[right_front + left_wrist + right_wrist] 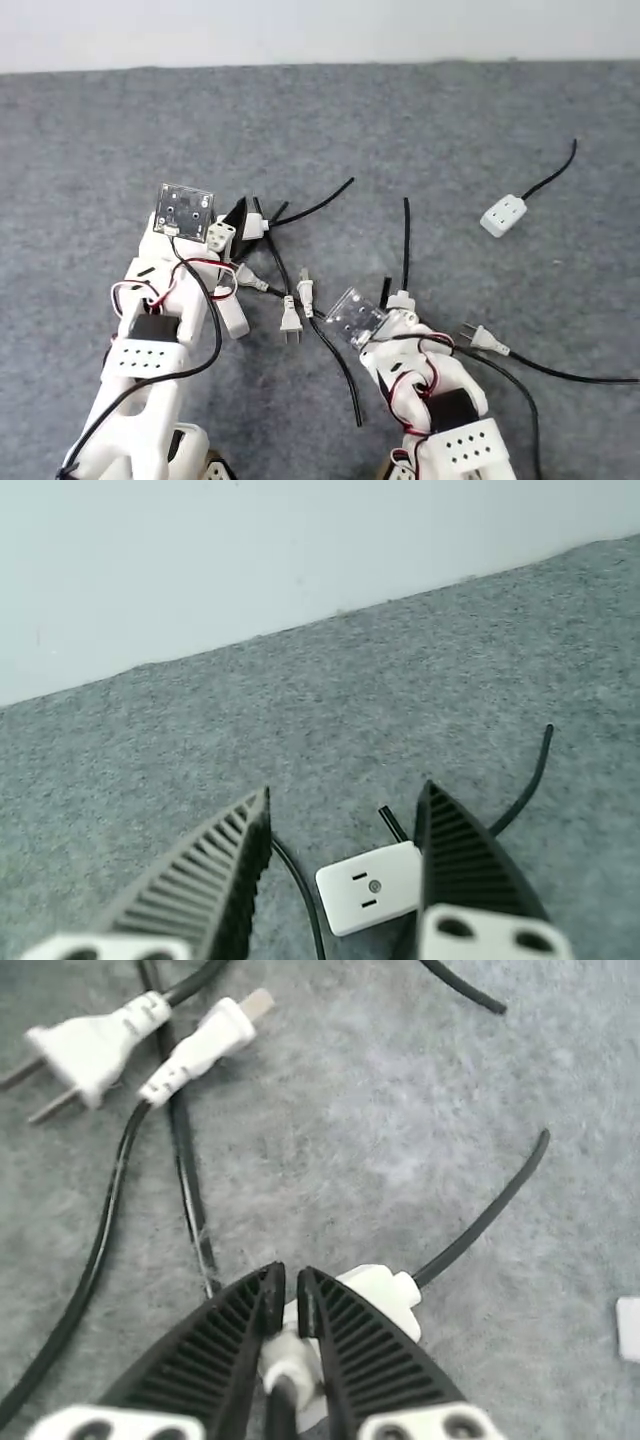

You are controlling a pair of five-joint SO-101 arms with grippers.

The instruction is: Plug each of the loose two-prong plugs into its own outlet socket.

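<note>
Two claws, two jobs, by the look of it. L claw (346,792) is part open w/ nothing in it, jaws either side of a white socket (368,885) that lies on the grey counter (450,680), slots toward the wrist cam. It's prob. placed there to steady the socket for a plug.

R claw (289,1272) is almost closed, pinching what I take for a white plug (284,1352) at its cord end, which likely leaves the front free to seat. Just past the tips sits a 2nd socket (385,1298) w/ a black cord stub (490,1200), touching the plug or nearly so; can't tell if prongs are in.

A spare plug (88,1052) and a slim plug (205,1035) lie side by side near the R claw, unplugged. A far socket (503,215) waits well apart from both arms.
</note>
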